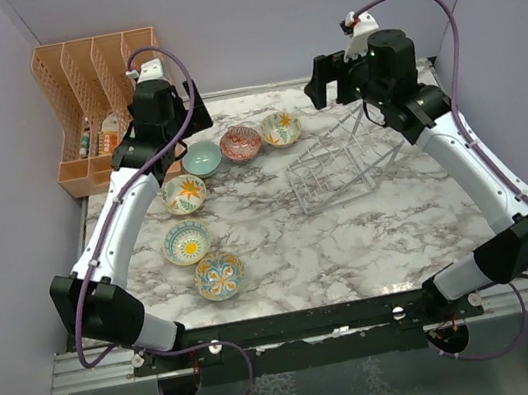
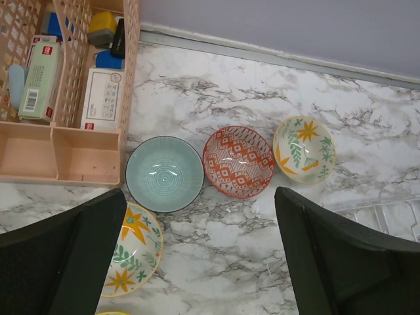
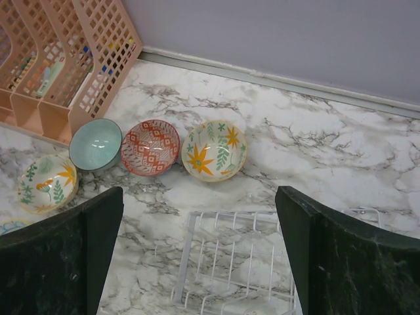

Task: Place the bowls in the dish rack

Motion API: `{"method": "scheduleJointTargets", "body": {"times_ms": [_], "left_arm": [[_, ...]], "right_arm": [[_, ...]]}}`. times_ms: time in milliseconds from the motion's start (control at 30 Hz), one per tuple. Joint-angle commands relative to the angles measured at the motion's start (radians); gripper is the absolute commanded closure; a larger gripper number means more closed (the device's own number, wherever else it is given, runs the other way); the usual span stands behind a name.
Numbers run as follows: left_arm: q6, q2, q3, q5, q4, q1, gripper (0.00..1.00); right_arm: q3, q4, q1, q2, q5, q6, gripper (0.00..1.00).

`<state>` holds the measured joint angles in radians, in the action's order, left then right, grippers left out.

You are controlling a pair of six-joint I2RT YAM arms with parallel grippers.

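Several small bowls sit on the marble table (image 1: 353,243): a pale teal bowl (image 1: 202,157), a red-patterned bowl (image 1: 241,143) and a floral bowl (image 1: 280,128) in a back row, with more floral bowls (image 1: 183,194) down the left side. The wire dish rack (image 1: 335,165) stands empty right of centre. My left gripper (image 2: 199,197) hangs open high above the teal bowl (image 2: 164,173) and red bowl (image 2: 238,161). My right gripper (image 3: 199,193) is open above the rack's (image 3: 243,262) far edge, holding nothing.
An orange slotted file organizer (image 1: 96,104) holding small boxes stands at the back left corner, close to the teal bowl. Purple walls close in the back and both sides. Three floral bowls (image 1: 186,241) (image 1: 219,275) lie near the left arm.
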<state>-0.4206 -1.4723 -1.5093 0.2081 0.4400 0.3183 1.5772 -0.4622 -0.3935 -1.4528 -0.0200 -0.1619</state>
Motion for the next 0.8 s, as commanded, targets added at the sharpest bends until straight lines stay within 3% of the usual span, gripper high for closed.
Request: {"method": "scheduleJointTargets", "body": {"times_ms": [0, 333, 533, 667, 767], "left_arm": [[0.008, -0.005, -0.032, 0.021, -0.047, 0.007, 0.01], [0.161, 0.077, 0.114, -0.180, -0.284, 0.007, 0.01], [0.225, -0.013, 0.080, -0.252, -0.247, 0.016, 0.01], [0.292, -0.108, 0.010, -0.192, -0.162, 0.074, 0.01], [0.243, -0.147, -0.013, -0.083, -0.082, 0.094, 0.04]], "right_arm": [[0.036, 0.000, -0.007, -0.015, 0.040, 0.009, 0.01], [0.062, -0.039, -0.005, -0.016, 0.171, -0.005, 0.01], [0.061, -0.055, -0.004, -0.020, 0.211, -0.003, 0.01], [0.061, -0.074, 0.029, -0.032, 0.200, -0.024, 0.01], [0.052, -0.086, 0.072, -0.036, 0.164, -0.052, 0.01]]}}
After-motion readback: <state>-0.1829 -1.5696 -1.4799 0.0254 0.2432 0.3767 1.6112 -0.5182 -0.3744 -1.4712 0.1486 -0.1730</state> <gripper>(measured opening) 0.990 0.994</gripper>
